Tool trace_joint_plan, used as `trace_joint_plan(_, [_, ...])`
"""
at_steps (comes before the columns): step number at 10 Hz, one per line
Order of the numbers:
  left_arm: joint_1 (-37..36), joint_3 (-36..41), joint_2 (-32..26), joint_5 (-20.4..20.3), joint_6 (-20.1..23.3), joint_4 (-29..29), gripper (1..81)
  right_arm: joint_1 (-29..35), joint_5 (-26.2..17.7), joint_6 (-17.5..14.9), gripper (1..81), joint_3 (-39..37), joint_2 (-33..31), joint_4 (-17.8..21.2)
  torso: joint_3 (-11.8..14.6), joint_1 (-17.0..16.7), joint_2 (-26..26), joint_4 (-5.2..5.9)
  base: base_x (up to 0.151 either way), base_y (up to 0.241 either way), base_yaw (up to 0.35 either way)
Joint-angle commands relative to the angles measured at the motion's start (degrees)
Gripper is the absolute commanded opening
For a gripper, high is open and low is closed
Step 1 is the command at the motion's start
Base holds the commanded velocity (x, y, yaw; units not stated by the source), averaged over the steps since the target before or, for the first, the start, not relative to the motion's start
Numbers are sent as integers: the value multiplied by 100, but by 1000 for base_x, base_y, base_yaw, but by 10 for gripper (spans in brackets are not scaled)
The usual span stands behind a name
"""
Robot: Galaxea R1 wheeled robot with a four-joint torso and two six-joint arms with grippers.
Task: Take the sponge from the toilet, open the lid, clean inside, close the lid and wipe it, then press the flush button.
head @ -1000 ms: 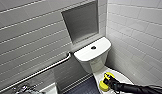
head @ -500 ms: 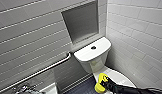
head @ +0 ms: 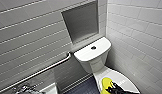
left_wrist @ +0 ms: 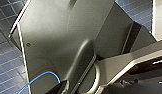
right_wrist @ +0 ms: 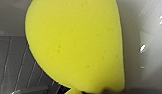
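The white toilet point(head: 92, 53) stands in the corner, its tank top carrying a round flush button point(head: 93, 47). The oval lid point(head: 123, 77) lies down over the bowl. On the lid rests the yellow sponge point(head: 105, 83), with my right gripper point(head: 113, 89) shut on it from the near side. In the right wrist view the sponge point(right_wrist: 74, 45) shows large and close against the white surface. My left gripper stands open and holds nothing.
A metal grab bar point(head: 47, 67) runs along the tiled wall left of the tank. A recessed niche point(head: 80, 22) sits above the tank. Dark tiled floor point(head: 82, 87) lies beside the bowl, and the white tiled side wall point(head: 142, 37) stands close on the right.
My right gripper with the sponge has slid over the lid, first to the left, then back to the right and nearer. The toilet has not moved.
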Motion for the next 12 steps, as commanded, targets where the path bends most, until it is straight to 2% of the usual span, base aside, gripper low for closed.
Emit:
trace_joint_plan(1, [-118, 62, -148, 343, 33, -42, 811, 92, -139, 57, 10, 1003, -1056, 18, 0, 0, 0, 0, 0, 0, 0])
trace_joint_plan(7, [-127, 62, -219, 343, 33, -25, 811, -980, -183, 65, 10, 1532, -1865, -360, 0, 0, 0, 0, 0, 0, 0])
trace_joint_plan(9, [-144, 62, -219, 343, 33, -16, 811, -1270, -209, 66, 10, 1585, -2165, -404, 0, 0, 0, 0, 0, 0, 0])
trace_joint_plan(12, [-206, 62, -245, 343, 33, -34, 811, -1508, -192, 74, 10, 2084, -2831, -404, 0, 0, 0, 0, 0, 0, 0])
